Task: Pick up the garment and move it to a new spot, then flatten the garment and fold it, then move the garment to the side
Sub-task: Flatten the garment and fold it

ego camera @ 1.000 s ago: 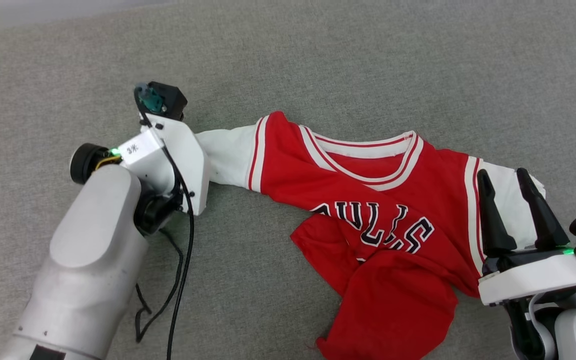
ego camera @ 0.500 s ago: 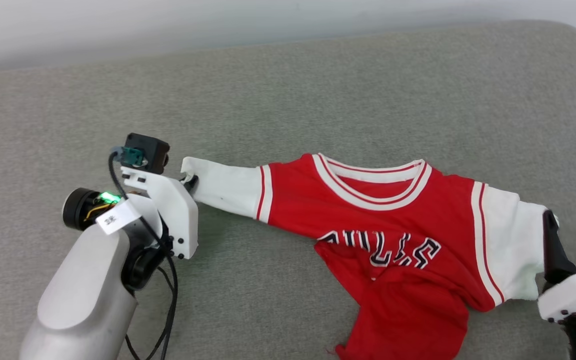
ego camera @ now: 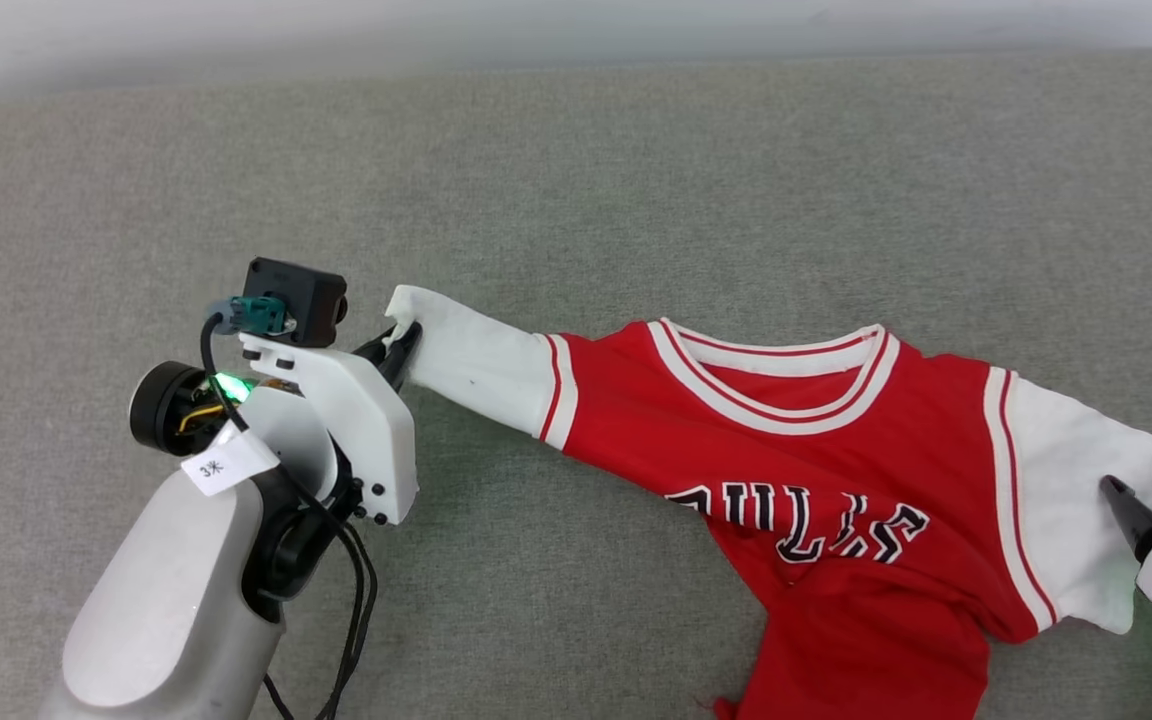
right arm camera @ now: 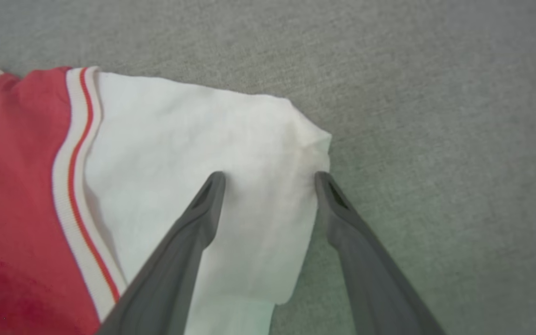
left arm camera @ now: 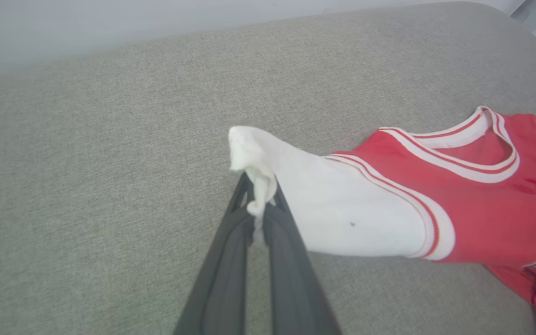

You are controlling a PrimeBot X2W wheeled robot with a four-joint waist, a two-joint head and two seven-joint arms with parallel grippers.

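Observation:
The garment (ego camera: 816, 460) is a red jersey with white sleeves and dark lettering, lying on a grey cushioned surface; its lower part is bunched toward the bottom edge of the head view. My left gripper (ego camera: 401, 345) is shut on the tip of the left white sleeve (left arm camera: 254, 186), pulling it out leftward. My right gripper (right arm camera: 268, 179) is open, with its two fingers standing over the right white sleeve (right arm camera: 212, 153), one on the cloth and one at the sleeve's edge. In the head view one right finger (ego camera: 1121, 500) shows over that sleeve and the other's tip at its edge.
The grey fabric surface (ego camera: 576, 200) runs wide behind and to the left of the garment. Its back edge meets a pale wall (ego camera: 336, 40). Black cables (ego camera: 356, 600) hang along my left forearm.
The head view has shifted between frames. The left gripper stays shut on the left sleeve tip, now stretched out. The right gripper, earlier standing over the right sleeve, is now lower over it.

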